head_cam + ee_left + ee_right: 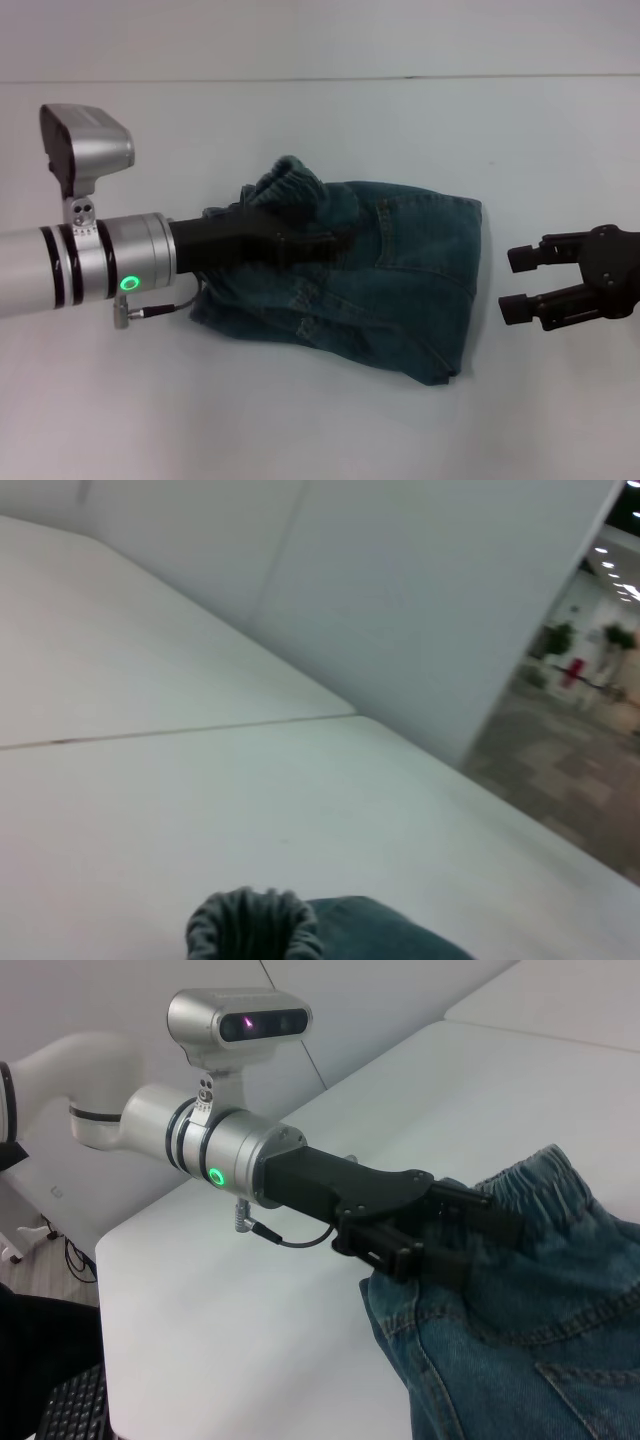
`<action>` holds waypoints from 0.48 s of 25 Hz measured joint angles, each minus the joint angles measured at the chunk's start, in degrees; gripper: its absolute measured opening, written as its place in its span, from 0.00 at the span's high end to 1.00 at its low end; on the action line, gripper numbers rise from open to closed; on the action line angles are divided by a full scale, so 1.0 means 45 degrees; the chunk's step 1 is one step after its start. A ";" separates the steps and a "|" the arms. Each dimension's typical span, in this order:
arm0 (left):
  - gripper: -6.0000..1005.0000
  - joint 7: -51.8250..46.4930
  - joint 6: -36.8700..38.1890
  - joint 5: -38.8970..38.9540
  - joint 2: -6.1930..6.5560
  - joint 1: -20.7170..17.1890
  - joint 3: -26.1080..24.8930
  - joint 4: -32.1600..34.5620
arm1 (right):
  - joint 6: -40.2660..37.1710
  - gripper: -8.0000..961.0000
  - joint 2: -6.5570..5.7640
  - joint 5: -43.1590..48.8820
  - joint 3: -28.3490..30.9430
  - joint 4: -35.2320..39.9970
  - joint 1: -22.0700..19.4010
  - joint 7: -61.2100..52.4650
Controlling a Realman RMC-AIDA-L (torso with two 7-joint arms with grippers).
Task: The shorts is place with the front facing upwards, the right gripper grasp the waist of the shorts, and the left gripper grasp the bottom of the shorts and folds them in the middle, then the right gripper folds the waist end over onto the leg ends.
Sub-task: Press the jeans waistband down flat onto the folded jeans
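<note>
The blue-green denim shorts (400, 290) lie doubled up in the middle of the white table. Their gathered waist (292, 183) is bunched and raised at the left end, and it also shows in the left wrist view (255, 925). My left gripper (325, 245) reaches in from the left and is open over the shorts just below that waist; the right wrist view shows the left gripper's fingers apart at the denim (520, 1340). My right gripper (518, 284) hovers open just to the right of the shorts, not touching them. I cannot make out the leg ends.
The table (320, 430) is bare white around the shorts, with a seam line (400, 77) across the back. The left arm's silver wrist (110, 260) with its green light and camera block hangs low over the left side.
</note>
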State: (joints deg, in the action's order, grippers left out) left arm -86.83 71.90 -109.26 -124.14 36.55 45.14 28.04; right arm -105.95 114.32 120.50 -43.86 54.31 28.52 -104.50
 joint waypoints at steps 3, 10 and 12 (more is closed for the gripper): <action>0.12 -0.0001 -0.0372 -0.0023 0.0024 -0.0147 0.0008 0.0034 | 0.0018 0.00 0.0052 0.0000 0.0020 -0.0001 0.0066 -0.0002; 0.12 0.0136 -0.0372 0.0294 -0.0004 -0.0760 -0.0009 0.0426 | 0.0110 0.00 0.0132 0.0000 0.0033 0.0000 0.0193 0.0002; 0.12 0.0243 -0.0234 0.0532 -0.0001 -0.0918 -0.0078 0.0489 | 0.0155 0.00 0.0133 0.0000 0.0022 0.0000 0.0205 0.0002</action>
State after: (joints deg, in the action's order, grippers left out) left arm -85.74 70.85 -106.86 -124.14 32.42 44.79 30.24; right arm -105.26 114.92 120.50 -43.77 54.31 29.44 -104.49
